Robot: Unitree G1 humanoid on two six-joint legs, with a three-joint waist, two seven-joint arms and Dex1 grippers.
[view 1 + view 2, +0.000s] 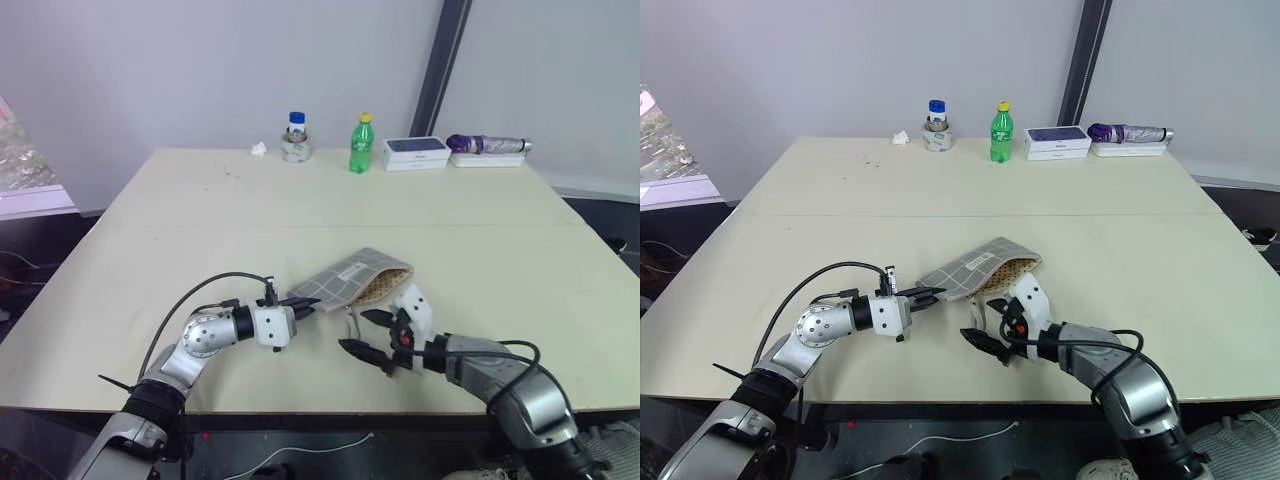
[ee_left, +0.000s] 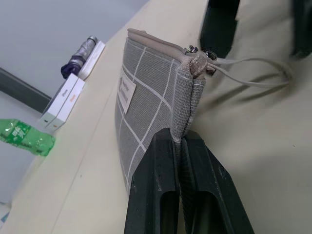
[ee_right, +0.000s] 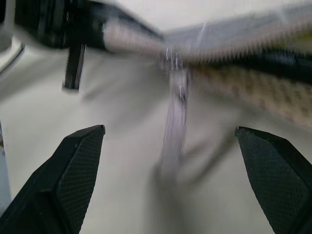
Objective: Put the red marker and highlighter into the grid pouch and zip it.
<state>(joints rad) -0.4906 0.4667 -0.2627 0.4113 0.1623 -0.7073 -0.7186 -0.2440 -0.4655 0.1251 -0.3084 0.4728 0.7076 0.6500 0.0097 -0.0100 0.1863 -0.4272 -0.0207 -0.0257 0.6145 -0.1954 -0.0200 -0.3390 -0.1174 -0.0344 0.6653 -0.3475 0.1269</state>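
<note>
Pouch: flat grey fabric grid pouch (image 1: 352,280) with white grid lines and a small white label, lying near the front middle of the counter (image 1: 200,210); its right end gapes, showing a tan dotted lining.
Pouch corner: the left end is lifted slightly off the counter, pinched between two black fingers.
Zipper pull: a pale cord loop (image 2: 253,73) hangs from the metal slider at the near corner of the open right end, above the counter.
Left claw: left claw (image 1: 303,303) pressed together on the pouch's left corner; the wrist view shows fabric squeezed between its fingers (image 2: 156,190).
Right claw: right claw (image 1: 372,332) spread wide, holding nothing, poised just in front of the pouch with the zipper cord between its fingers (image 3: 78,161).
Back row, left to right: small white crumpled scrap (image 1: 259,149); blue-capped jar (image 1: 296,128) standing in a roll of tape; green bottle with yellow cap (image 1: 361,143); white and dark-blue box (image 1: 416,152); folded purple umbrella (image 1: 487,145) on a white flat item.
</note>
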